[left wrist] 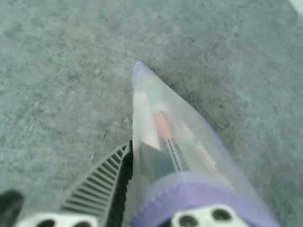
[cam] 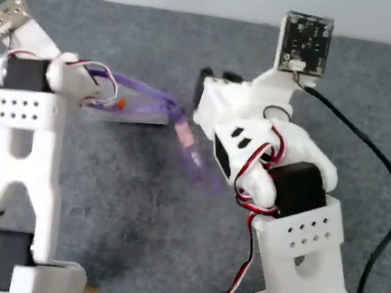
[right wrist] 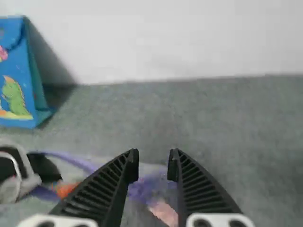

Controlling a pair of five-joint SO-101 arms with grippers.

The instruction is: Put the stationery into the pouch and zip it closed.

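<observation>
While the left claw (left wrist: 136, 152) clamps it, one pouch (left wrist: 189, 156) holds stationery (left wrist: 163, 125).

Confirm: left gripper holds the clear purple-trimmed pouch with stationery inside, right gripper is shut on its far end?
Not quite. The right gripper is only partly open: the right wrist view shows its fingers apart above the pouch, gripping nothing. The rest holds: the left gripper holds the clear purple-trimmed pouch with stationery inside.

The pouch (cam: 143, 101), stationery (left wrist: 163, 127) inside, stretches over the desk (cam: 132, 218) between the arms, one end in the left pincer (left wrist: 137, 156), the other near the right pincer (right wrist: 152, 165).
</observation>
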